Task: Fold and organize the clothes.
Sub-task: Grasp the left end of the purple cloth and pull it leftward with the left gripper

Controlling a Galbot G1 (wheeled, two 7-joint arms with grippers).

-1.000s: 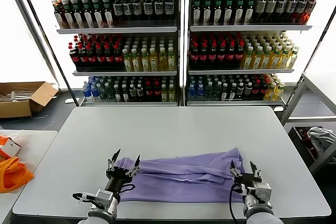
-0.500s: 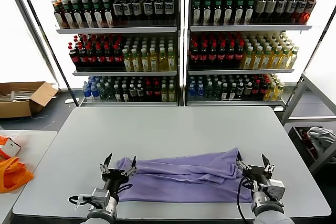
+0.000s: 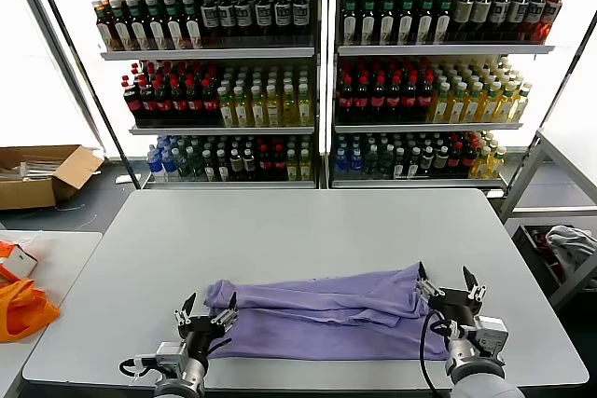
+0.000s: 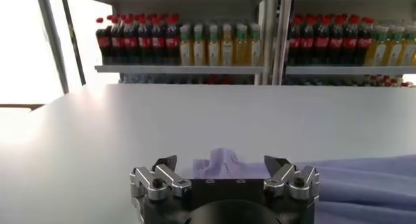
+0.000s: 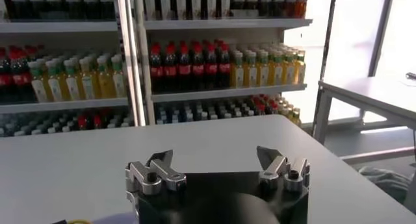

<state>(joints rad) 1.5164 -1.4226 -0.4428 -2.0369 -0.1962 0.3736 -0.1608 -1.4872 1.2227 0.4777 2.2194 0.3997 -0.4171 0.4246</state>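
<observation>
a lavender-purple cotton t-shirt [image 3: 322, 314] lies folded into a long, rumpled band across the near part of a pale grey rectangular table [image 3: 308, 230], running side to side and close to the near edge. only its plain side shows; a few soft ridges run along its length.

the left gripper [image 3: 206, 310] sits at the shirt's left end, low over the table near the front edge, its dark fingers spread apart with nothing between them. in the left wrist view the left gripper [image 4: 225, 166] has its two fingertips wide open, and a bunched corner of the purple cloth [image 4: 224, 161] rises just beyond them (not pinched by either tip).

the right gripper [image 3: 449, 283] is at the shirt's right end, jaws likewise released and empty, just beside the cloth's edge. the right wrist view shows the right gripper [image 5: 215, 159] with its fingers splayed over bare tabletop.

behind the table stand white metal shelves of coloured drink bottles [image 3: 317, 72]. an open brown cardboard box [image 3: 42, 172] lies on the floor to the left, and an orange cloth bag [image 3: 22, 303] rests on a side table at the far left. a grey-white cloth bundle [image 3: 571, 244] sits low at the right.
</observation>
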